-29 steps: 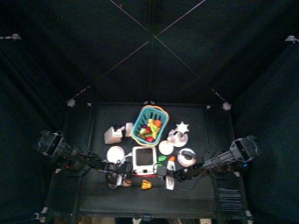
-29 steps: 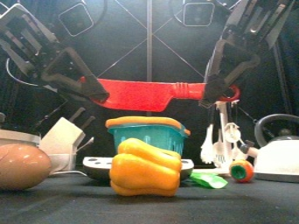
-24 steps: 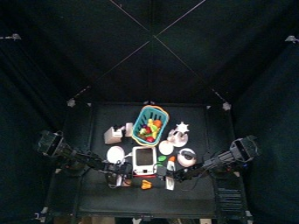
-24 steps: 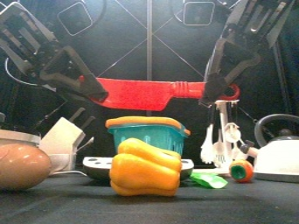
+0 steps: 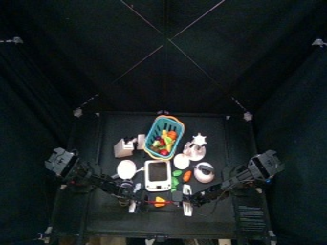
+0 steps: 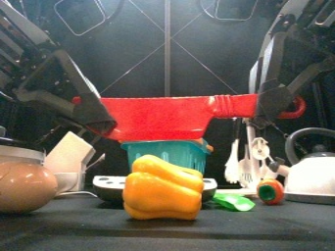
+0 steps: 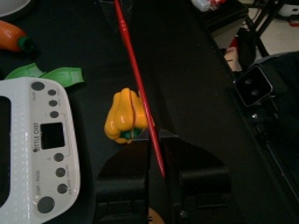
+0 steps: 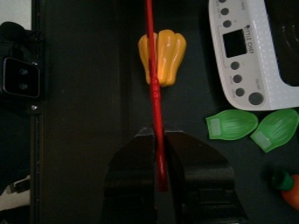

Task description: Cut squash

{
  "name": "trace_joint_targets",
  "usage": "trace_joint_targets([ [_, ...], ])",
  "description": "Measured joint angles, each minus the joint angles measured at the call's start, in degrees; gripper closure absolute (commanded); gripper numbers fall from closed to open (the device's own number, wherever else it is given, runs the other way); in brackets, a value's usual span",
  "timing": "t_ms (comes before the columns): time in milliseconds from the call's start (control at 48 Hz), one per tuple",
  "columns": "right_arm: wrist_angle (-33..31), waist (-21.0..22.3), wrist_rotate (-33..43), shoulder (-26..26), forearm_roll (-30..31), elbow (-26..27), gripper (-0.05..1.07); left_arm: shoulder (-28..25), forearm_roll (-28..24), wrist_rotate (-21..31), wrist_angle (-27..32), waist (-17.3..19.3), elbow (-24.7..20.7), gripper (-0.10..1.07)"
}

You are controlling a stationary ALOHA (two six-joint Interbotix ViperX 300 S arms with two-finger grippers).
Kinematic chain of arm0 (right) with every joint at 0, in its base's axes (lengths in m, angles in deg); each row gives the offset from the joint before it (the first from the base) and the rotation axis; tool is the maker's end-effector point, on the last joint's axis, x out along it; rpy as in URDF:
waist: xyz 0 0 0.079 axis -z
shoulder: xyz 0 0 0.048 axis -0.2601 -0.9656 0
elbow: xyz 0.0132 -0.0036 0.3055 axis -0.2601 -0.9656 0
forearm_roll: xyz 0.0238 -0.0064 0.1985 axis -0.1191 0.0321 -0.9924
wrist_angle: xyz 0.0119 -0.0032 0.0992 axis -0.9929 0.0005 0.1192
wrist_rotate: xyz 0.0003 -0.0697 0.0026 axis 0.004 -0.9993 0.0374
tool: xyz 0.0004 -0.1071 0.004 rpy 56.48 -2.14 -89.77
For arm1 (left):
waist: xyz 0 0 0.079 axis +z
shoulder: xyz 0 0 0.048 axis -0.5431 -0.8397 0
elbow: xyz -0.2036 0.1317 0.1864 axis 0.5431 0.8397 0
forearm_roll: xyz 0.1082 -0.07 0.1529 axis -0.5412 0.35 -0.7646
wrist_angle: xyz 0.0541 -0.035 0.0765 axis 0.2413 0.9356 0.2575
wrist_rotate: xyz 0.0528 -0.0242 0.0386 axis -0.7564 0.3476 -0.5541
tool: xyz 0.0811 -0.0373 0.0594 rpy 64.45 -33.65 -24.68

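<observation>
A yellow ribbed squash (image 6: 164,188) lies at the table's front middle; it also shows in the top view (image 5: 159,202) and both wrist views (image 7: 125,114) (image 8: 163,57). A red knife (image 6: 164,115) hangs level just above it, blade down, held by both arms. My left gripper (image 6: 100,119) is shut on the blade's end (image 7: 156,160). My right gripper (image 6: 276,102) is shut on the red handle (image 8: 158,144). In the wrist views the knife (image 7: 135,79) runs edge-on across the squash.
A teal basket (image 6: 167,154) of toy food stands behind the squash. A white toy cooktop lies beside it, a brown egg-like thing (image 6: 26,184) at the left, a white kettle (image 6: 311,167), white utensils (image 6: 249,157), a carrot (image 6: 268,190) and green pieces (image 8: 251,127) at the right.
Both arms have brought the knife toward the front edge and lower. It now hangs close over the squash. The squash has not moved.
</observation>
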Motion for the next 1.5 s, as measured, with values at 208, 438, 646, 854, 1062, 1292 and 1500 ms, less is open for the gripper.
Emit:
trace_joint_targets([
  [208,0.0,-0.1,0.0,-1.0,-0.7,0.0,0.83,-0.6,1.2,-0.3,-0.2,0.0,-0.2,0.50],
  [438,0.0,0.0,-0.1,-1.1,-0.9,0.1,0.83,-0.6,1.3,-0.6,-0.1,0.0,-0.1,0.50],
  [646,0.0,0.0,-0.4,-1.1,-0.9,0.1,0.83,-0.5,1.4,-0.7,-0.1,0.0,-0.2,0.50],
  [854,-0.2,0.0,-0.4,-1.1,-0.9,0.1,0.83,-0.5,1.1,-0.9,-0.1,0.3,-0.1,0.50],
  [1062,-0.3,0.0,-0.4,-1.1,-1.0,0.1,0.83,-0.4,1.0,-0.9,-0.1,0.7,-0.1,0.50],
  [1292,-0.4,0.0,-0.4,-1.1,-0.9,0.1,0.83,-0.5,0.8,-0.9,-0.1,1.3,-0.1,0.50],
  [1500,-0.4,0.1,-0.3,-1.1,-0.9,0.1,0.83,-0.4,0.6,-0.9,-0.1,1.7,-0.1,0.50],
])
